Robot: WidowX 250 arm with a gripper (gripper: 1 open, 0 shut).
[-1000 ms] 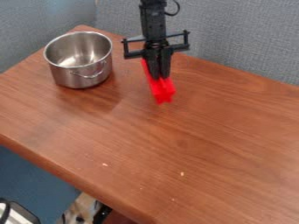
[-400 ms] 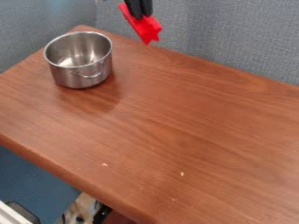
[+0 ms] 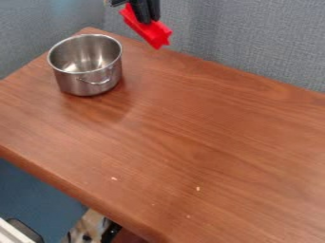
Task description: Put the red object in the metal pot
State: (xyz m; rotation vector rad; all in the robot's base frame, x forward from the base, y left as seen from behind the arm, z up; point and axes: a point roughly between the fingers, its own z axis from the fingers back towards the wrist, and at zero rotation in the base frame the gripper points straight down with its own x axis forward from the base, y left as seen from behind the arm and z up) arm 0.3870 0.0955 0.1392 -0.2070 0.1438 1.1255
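The red object [image 3: 151, 31] is a bright red bar hanging tilted in the air near the top edge of the view, above the table's far edge. My gripper [image 3: 140, 13] is shut on its upper end; only the dark finger tips show, the rest is cut off by the frame. The metal pot [image 3: 86, 64] is a shiny round steel pot standing upright and empty on the table at the left, below and left of the held bar.
The brown wooden table [image 3: 191, 142] fills most of the view, with its front edge running diagonally at the lower left. A grey-blue wall [image 3: 267, 38] stands behind it.
My gripper has lifted the red object off the table surface and carried it up and to the left, toward the pot. The bar has also turned and now hangs at a slant.
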